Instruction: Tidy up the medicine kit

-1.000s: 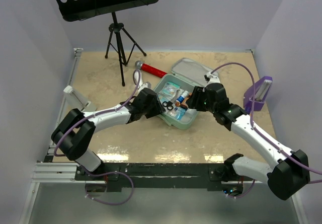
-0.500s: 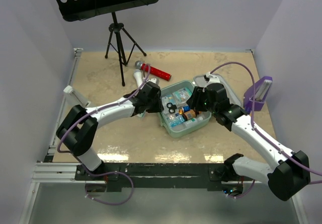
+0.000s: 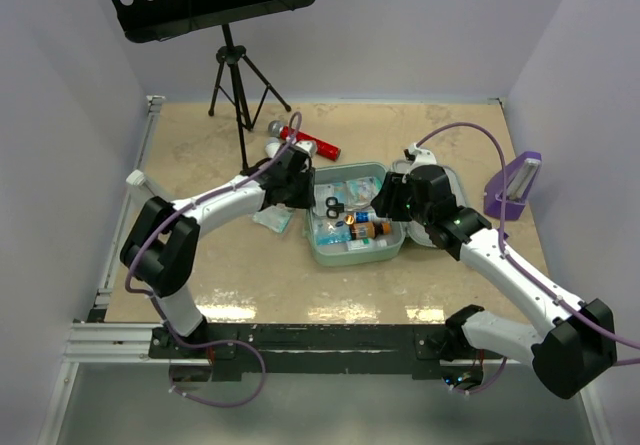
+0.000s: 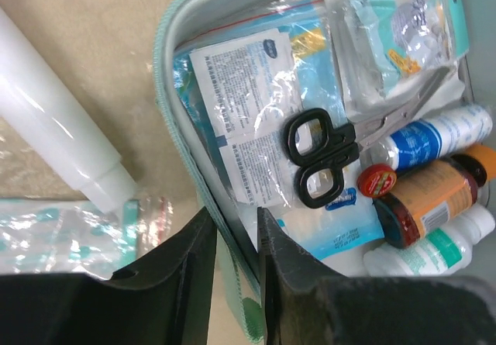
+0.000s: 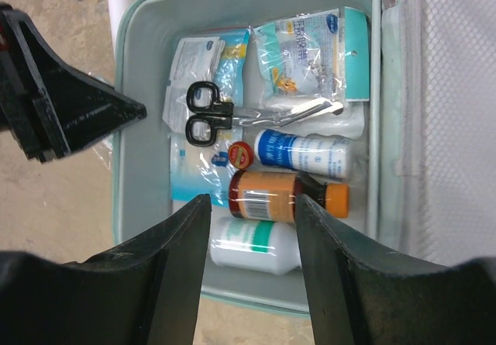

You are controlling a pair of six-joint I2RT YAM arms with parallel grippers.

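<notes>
The medicine kit, a mint-green box, lies open at mid-table with its lid folded out to the right. Inside are black-handled scissors, an amber bottle, a blue-labelled white bottle, a green-labelled white bottle and several sachets. My left gripper is shut on the kit's left wall, one finger inside and one outside. My right gripper hovers open over the bottles, holding nothing.
A white tube and a clear packet lie on the table left of the kit. A red cylinder lies behind it. A music stand's tripod is at the back left, and a purple stand at the right wall.
My left gripper closed on the kit's left wall. The kit swung from a diagonal to square with the table, and the left arm swung toward the back.
</notes>
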